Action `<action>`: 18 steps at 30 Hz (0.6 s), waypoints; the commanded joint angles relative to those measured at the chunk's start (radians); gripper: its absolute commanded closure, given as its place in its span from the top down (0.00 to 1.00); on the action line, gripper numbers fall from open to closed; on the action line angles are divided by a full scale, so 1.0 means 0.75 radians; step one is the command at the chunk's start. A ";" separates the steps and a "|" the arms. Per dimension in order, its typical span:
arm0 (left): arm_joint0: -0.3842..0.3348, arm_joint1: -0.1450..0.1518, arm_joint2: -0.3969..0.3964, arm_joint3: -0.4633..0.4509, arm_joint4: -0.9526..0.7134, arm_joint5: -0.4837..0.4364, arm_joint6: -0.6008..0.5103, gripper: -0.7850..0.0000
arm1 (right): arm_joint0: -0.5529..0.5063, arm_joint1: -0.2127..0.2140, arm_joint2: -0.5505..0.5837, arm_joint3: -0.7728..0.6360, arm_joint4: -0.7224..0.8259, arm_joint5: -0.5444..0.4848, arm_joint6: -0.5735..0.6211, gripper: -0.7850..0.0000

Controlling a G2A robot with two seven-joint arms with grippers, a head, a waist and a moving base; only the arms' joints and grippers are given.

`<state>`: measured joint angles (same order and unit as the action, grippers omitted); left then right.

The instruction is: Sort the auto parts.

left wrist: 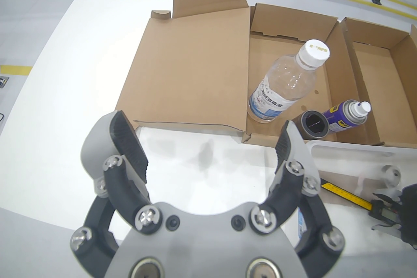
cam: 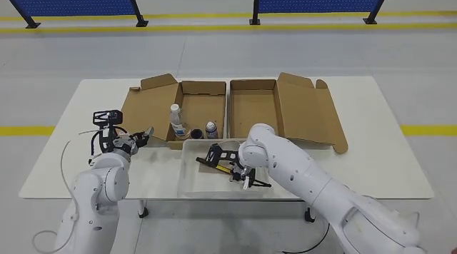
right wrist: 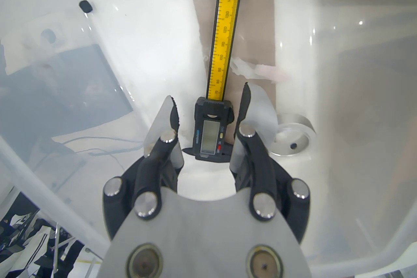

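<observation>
A digital caliper [right wrist: 213, 129] with a yellow scale lies in the white bin [cam: 187, 177], beside a silver round metal part [right wrist: 290, 137]. My right gripper [right wrist: 208, 93] is down in the bin, open, one finger on each side of the caliper's display head with small gaps. In the top view the caliper [cam: 223, 171] lies slanted under that gripper [cam: 246, 179]. My left gripper [left wrist: 203, 123] hangs open and empty over the table, just in front of the left cardboard box [left wrist: 293, 21]. That box holds a clear water bottle [left wrist: 286, 83], a blue spray can [left wrist: 345, 116] and a dark cylinder [left wrist: 312, 124].
A second cardboard box [cam: 253, 111] stands to the right of the first, nothing in it, with its flaps spread wide [cam: 314, 111]. The left box's flap [left wrist: 189, 64] lies flat on the table near my left gripper [cam: 141, 138].
</observation>
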<state>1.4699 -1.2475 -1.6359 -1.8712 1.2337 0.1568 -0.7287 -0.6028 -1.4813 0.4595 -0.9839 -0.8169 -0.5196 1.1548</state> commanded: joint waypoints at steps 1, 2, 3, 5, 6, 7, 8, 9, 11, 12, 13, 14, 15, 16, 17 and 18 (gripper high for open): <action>0.000 0.000 0.000 0.000 0.000 0.000 0.000 1.00 | 0.002 0.000 0.003 0.000 -0.005 0.005 -0.001 0.51; 0.000 0.000 0.000 0.000 0.000 0.000 0.000 1.00 | 0.002 0.000 0.004 0.000 -0.009 0.007 0.000 0.54; 0.000 0.000 0.000 0.000 0.000 0.000 0.000 1.00 | 0.002 0.001 0.006 0.004 -0.012 0.014 0.001 0.53; 0.000 0.000 0.000 0.000 0.000 0.000 0.000 1.00 | 0.001 0.001 0.007 0.004 -0.021 0.023 0.004 0.52; 0.000 0.000 0.000 0.000 0.000 0.000 0.000 1.00 | 0.000 0.001 0.008 0.003 -0.023 0.024 0.004 0.52; 0.000 0.000 0.000 0.000 0.000 0.000 0.000 1.00 | 0.001 0.001 0.005 0.000 -0.038 0.026 0.007 0.53; 0.000 0.000 0.000 0.000 0.000 0.000 0.000 1.00 | 0.000 0.001 0.001 -0.002 -0.054 0.027 0.010 0.54; 0.000 0.000 0.000 0.000 0.000 0.000 0.000 1.00 | -0.003 0.001 0.000 -0.002 -0.062 0.034 0.008 0.52; 0.000 0.000 0.000 0.000 0.000 0.000 0.000 1.00 | -0.011 0.002 0.007 -0.005 -0.058 0.047 -0.004 0.51; 0.000 0.000 0.000 0.000 0.000 0.000 0.000 1.00 | -0.014 0.002 0.010 -0.009 -0.056 0.047 -0.006 0.51; 0.000 0.000 0.000 0.000 0.000 0.000 0.000 1.00 | -0.017 0.003 0.012 -0.012 -0.055 0.047 -0.005 0.50; 0.000 0.000 0.000 0.000 0.000 0.000 0.000 1.00 | -0.020 0.004 0.014 -0.014 -0.056 0.048 -0.003 0.50; 0.000 0.000 0.000 0.000 0.000 0.000 0.000 1.00 | -0.023 0.005 0.014 -0.018 -0.058 0.049 0.001 0.50; 0.000 0.000 0.000 0.000 0.000 0.000 0.000 1.00 | -0.026 0.006 0.017 -0.020 -0.056 0.051 0.001 0.49; 0.000 0.000 0.000 0.000 0.000 0.000 0.000 1.00 | -0.028 0.007 0.020 -0.022 -0.056 0.051 0.003 0.48; 0.000 0.000 0.000 0.000 0.000 0.000 0.000 1.00 | -0.030 0.007 0.021 -0.024 -0.057 0.051 0.004 0.48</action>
<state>1.4699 -1.2475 -1.6359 -1.8712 1.2337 0.1568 -0.7287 -0.6244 -1.4762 0.4744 -1.0010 -0.8592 -0.4811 1.1574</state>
